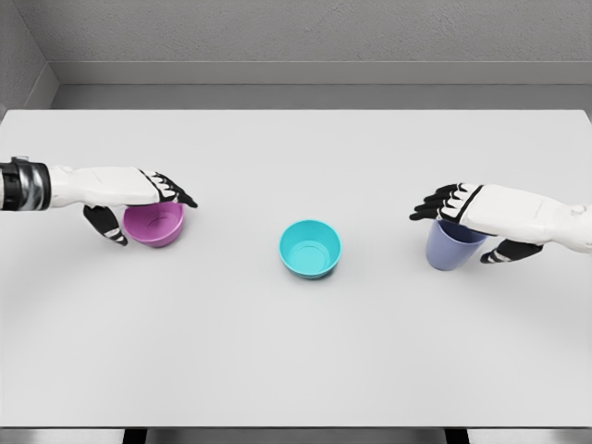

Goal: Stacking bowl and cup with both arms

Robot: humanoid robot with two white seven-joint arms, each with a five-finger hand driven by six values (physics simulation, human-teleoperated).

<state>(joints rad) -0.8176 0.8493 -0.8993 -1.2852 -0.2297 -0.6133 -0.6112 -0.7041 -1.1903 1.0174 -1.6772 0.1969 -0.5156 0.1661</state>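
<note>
under left hand (139, 199), not yet gripped: pink bowl (155, 225). under right hand (472, 217), not yet gripped: purple cup (451, 248). between, apart: teal bowl (311, 248), hollow showing nothing inside.

I see my left hand (139, 199) open over the pink bowl (155, 224) at the table's (296, 370) left, my right hand (467, 217) open over the purple cup (451, 246) at right. Between them sits a teal bowl (311, 249), upright and untouched.

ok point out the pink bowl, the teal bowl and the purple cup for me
pink bowl (157, 228): head view, on its front outer wall below the left hand
teal bowl (310, 248): head view, on its inner floor
purple cup (450, 250): head view, on its outer side wall below the right hand
</note>
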